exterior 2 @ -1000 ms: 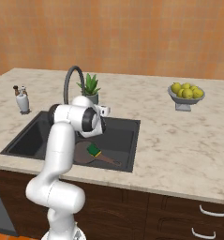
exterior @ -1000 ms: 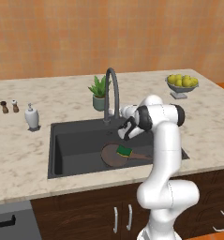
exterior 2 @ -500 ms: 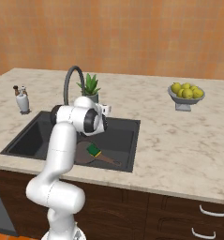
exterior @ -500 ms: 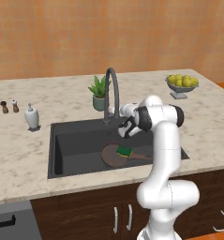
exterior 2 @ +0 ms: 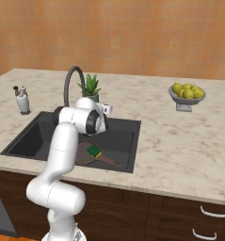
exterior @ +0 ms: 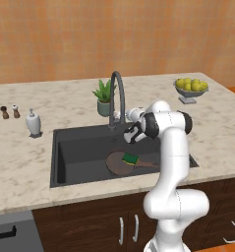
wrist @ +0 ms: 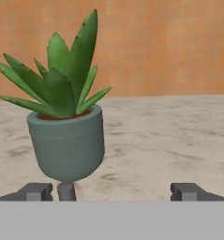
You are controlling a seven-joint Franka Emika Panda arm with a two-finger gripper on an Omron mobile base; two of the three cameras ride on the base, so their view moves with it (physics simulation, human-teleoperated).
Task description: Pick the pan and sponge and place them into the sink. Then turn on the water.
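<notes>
Left base view: sink [exterior: 65,147] set into the desk's [exterior: 20,167] front half; pan [exterior: 118,163] on its floor, sponge [exterior: 130,159] resting on the pan. End effector [exterior: 120,117] beside the faucet [exterior: 117,98].
Right base view: pan [exterior 2: 88,154] and sponge [exterior 2: 94,151] in sink [exterior 2: 34,136].
Hand view: fingers [wrist: 36,191] spread wide, holding nothing; potted plant [wrist: 66,126] ahead.

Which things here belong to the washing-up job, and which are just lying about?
Job: pan, sponge, sink, tap, open tool.
Lying about: potted plant, fruit bowl, soap bottle, two shakers.
</notes>
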